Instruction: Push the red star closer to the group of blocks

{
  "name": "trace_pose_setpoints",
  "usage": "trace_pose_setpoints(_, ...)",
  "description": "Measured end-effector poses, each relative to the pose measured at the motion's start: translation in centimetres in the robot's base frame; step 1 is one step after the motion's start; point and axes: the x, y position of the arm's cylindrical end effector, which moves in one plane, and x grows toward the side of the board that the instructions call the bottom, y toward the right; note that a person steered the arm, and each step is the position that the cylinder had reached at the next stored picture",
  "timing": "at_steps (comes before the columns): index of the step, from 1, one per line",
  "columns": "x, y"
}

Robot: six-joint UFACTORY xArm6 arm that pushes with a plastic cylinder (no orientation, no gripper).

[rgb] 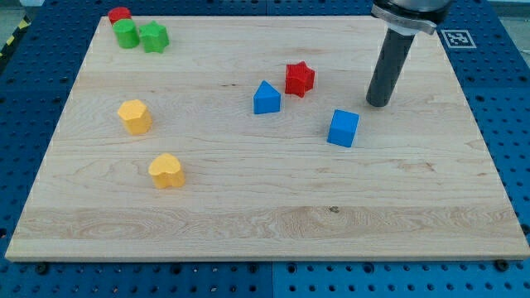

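Light wooden board (pixel 273 223) on blue pegboard (pixel 33 66). Near the view's top-left corner sits a cluster: small red block (pixel 120 14), shape unclear at this distance, possibly a cylinder; green round block (pixel 126 34) just below it; green star-like block (pixel 154 37) touching or nearly touching on its right. Two yellow blocks lie apart at the view's left: a hexagon-like one (pixel 134 116) and a heart-like one (pixel 166 170). Red star block (pixel 300 79) sits right of centre, upper half of board, well apart from the cluster. Blue triangular block (pixel 266 98) lies just beside the star, lower left, below the line toward the cluster. Blue cube (pixel 343 127) lies below right. Rod stands upright; my tip (pixel 379 103) is right of the star, apart from it, above the cube. No fingers; nothing held. Star compact, no long axis discernible.
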Motion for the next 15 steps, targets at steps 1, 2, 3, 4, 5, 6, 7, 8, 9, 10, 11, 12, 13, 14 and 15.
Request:
trace_pose_setpoints(1, 0.0, -4.5)
trace_pose_setpoints(2, -0.9, -6.3)
trace_pose_setpoints(3, -2.3, -7.7)
trace_pose_setpoints(4, -2.3, -10.0)
trace_pose_setpoints(5, -3.0, -10.9)
trace_pose_setpoints(6, -3.8, -11.3)
trace_pose_setpoints(7, -4.1, -13.0)
trace_pose_setpoints(8, -6.3, -14.9)
trace_pose_setpoints(9, -8.5, -16.9)
trace_pose_setpoints(10, -11.6, -18.8)
trace_pose_setpoints(11, -14.6, -19.4)
trace_pose_setpoints(12, -17.4, -19.5)
trace_pose_setpoints(13, -18.8, -21.1)
trace_pose_setpoints(14, -18.8, -23.4)
trace_pose_setpoints(15, -18.8, -25.9)
